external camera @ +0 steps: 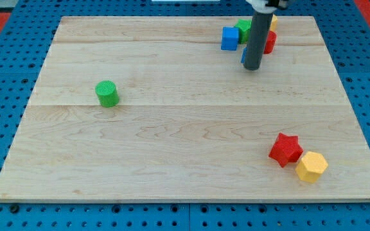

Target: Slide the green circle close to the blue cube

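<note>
The green circle (106, 94) is a short green cylinder on the left part of the wooden board, alone. The blue cube (230, 38) sits near the view's top, right of centre, in a cluster of blocks. My tip (252, 67) is the lower end of the dark rod, just right of and below the blue cube, far to the right of the green circle. A sliver of another blue block (243, 56) shows at the rod's left edge, mostly hidden by the rod.
In the top cluster, a green block (243, 28), a red block (270, 42) and a yellow block (273, 21) sit partly behind the rod. A red star (284, 149) and a yellow hexagon (311, 166) touch at the lower right. The board (172, 160) lies on blue pegboard.
</note>
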Controlling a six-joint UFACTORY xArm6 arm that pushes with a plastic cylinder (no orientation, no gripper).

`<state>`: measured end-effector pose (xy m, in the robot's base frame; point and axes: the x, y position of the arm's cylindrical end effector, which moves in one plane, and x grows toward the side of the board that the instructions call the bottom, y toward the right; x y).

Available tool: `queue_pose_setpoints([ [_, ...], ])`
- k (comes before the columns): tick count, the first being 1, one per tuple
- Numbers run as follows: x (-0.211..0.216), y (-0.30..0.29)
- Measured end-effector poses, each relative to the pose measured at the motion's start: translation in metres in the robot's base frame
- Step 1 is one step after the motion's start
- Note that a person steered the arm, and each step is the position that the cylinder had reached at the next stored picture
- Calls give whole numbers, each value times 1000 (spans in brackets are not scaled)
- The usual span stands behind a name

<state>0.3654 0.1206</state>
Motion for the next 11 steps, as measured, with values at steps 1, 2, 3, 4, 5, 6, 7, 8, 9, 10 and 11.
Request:
queue_pose_setpoints([
  [1, 80, -74],
  [2, 103, -219],
  [3, 75, -297],
  [4, 47, -213],
  [5, 0, -191],
  [6, 0, -237],
  [7, -38, -132],
  [8, -50, -54],
  [9, -10, -146],
  [10, -42, -152],
  [11, -67, -151],
])
